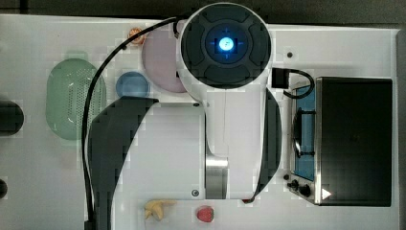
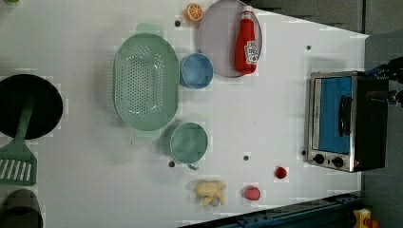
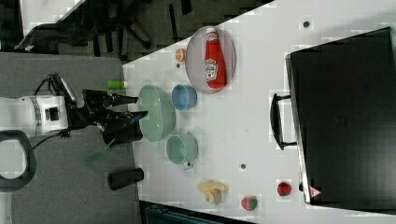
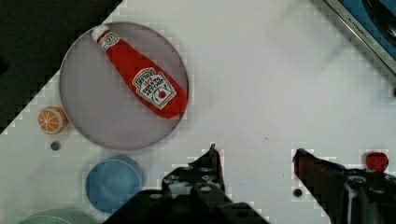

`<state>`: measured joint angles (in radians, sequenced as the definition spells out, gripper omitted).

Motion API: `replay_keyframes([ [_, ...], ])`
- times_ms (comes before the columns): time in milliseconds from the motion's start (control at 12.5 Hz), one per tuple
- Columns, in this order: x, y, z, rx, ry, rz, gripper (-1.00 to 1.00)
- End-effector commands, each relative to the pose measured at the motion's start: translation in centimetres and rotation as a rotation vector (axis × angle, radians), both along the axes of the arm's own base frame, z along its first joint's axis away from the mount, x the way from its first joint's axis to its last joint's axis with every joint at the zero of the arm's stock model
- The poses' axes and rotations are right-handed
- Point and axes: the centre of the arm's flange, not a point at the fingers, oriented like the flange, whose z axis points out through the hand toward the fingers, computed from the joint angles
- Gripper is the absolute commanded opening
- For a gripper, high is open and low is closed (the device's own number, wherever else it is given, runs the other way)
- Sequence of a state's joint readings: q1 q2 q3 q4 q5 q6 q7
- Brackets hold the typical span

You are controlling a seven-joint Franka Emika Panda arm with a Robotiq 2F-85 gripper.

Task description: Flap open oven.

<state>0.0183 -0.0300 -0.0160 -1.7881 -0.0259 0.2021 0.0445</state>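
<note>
— Tool (image 4: 254, 156) first: what do its fingers (image 4: 210, 163) do?

— Spread apart over bare white desk (image 4: 261, 70), nothing between them. In the right view the tool (image 3: 137, 106) hangs off the white arm (image 3: 32, 116), above the desk and well apart from the oven (image 3: 343, 116).

— And the oven itself?

— It sits at one end of the desk, near a corner. The top view shows its black top and the blue glass door (image 1: 305, 132) shut, facing the middle of the desk, with the bar handle (image 1: 298, 132) running along the oven's long side, parallel to that desk edge. Two black knobs (image 1: 299, 187) sit at one end of the front.

— What do the other views add?

— The left view shows the door glass (image 2: 335, 114) almost square on. The wrist view catches just a corner of the oven front, with silver frame (image 4: 359, 35), blue glass and part of the black handle, plus a ketchup bottle (image 4: 140, 79) lying on a round plate (image 4: 84, 107), a blue bowl (image 4: 113, 182) and an orange slice (image 4: 51, 120). The arm hides that bottle in the top view.
</note>
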Motion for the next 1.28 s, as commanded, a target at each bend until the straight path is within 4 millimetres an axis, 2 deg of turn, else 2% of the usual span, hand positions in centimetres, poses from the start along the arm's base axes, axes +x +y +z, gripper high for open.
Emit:
replay_keyframes([
  [80,-10.4,-3.9,5.6,0.04,0.01,-0.103,0.59],
  [240,-10.4,-3.8,5.6,0.04,0.01,-0.103,0.99],
  [560,-10.4,-3.8,5.6,0.04,0.01,-0.102,1.0],
  [640,-10.4,-3.8,5.6,0.04,0.01,-0.102,0.9],
  [1120,-10.5,-4.1,4.8,0.042,0.028,-0.106,-0.55],
  [1200,-10.6,-4.5,4.3,0.044,0.038,-0.105,-0.65],
  [1280,-10.8,-5.0,3.7,0.048,0.052,-0.085,-0.65],
])
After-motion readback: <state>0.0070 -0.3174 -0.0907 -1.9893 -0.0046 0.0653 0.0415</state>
